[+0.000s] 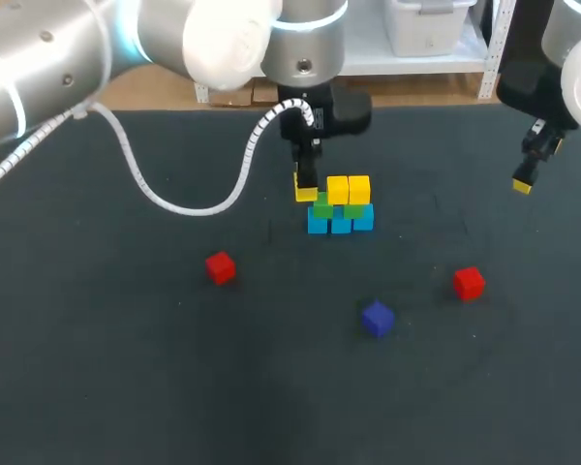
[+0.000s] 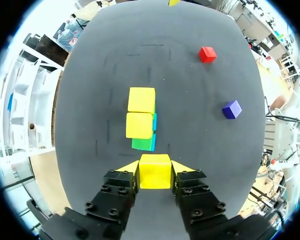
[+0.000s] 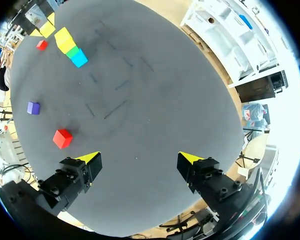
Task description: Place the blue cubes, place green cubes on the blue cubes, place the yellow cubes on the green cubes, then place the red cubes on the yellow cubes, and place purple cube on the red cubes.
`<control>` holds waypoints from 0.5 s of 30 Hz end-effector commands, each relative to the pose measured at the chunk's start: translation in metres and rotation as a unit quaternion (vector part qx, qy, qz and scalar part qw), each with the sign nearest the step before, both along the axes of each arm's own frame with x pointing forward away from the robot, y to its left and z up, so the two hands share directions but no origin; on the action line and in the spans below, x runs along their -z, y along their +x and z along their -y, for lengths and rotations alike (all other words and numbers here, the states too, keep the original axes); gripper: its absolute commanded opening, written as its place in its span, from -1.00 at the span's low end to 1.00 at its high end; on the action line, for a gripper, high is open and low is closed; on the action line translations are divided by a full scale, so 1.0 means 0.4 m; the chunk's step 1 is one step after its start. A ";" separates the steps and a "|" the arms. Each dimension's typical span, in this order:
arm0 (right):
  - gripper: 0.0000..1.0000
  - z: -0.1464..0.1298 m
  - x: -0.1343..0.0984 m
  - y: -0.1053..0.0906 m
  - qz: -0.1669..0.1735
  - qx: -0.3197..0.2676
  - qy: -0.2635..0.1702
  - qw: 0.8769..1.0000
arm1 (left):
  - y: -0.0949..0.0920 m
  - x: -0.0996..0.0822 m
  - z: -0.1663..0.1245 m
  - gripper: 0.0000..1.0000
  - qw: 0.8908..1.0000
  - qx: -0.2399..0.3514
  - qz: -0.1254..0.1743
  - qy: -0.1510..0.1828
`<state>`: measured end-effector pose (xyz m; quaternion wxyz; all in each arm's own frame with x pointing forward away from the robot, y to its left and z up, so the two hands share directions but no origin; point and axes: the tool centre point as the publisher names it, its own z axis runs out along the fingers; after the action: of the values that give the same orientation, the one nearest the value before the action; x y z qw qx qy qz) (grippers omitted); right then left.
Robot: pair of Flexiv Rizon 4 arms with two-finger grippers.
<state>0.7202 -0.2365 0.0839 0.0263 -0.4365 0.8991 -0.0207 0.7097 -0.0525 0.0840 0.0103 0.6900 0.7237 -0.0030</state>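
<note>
A row of blue cubes [image 1: 341, 225] lies mid-table with green cubes [image 1: 321, 205] on top. Two yellow cubes [image 1: 349, 189] cover the right green and the gap beside it. My left gripper [image 1: 306, 192] is shut on a third yellow cube [image 2: 155, 171], held at the row's left end, just short of the uncovered green cube [image 2: 143, 144]. Two red cubes [image 1: 220, 267] [image 1: 469, 283] and a purple cube [image 1: 377, 318] lie loose nearer the front. Above the table's far right, my right gripper [image 1: 523, 184] hangs open and empty [image 3: 140, 162].
A white coiled cable [image 1: 189, 203] from my left arm loops low over the table left of the stack. The dark mat [image 1: 126, 387] spreads wide across the front, around the loose cubes.
</note>
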 end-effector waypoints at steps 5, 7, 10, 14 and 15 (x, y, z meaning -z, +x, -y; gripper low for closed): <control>1.00 0.001 -0.001 -0.002 0.001 0.000 0.001 1.000 | 0.005 0.020 0.030 -1.00 1.000 0.005 -0.002 0.003; 1.00 0.001 -0.001 -0.002 0.001 0.000 0.001 1.000 | 0.005 0.023 0.036 -1.00 1.000 0.007 -0.001 0.003; 1.00 0.001 -0.001 -0.002 0.001 0.000 0.001 1.000 | 0.006 0.024 0.044 -1.00 1.000 0.010 0.003 0.004; 1.00 0.001 -0.001 -0.002 0.001 0.000 0.001 1.000 | 0.008 0.022 0.052 -1.00 1.000 0.013 0.009 0.005; 1.00 0.001 -0.001 -0.002 0.001 0.000 0.001 1.000 | 0.009 0.023 0.053 -1.00 1.000 0.014 0.009 0.006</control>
<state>0.7202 -0.2365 0.0839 0.0263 -0.4365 0.8991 -0.0207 0.7105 -0.0707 0.0746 0.0167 0.6995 0.7144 0.0058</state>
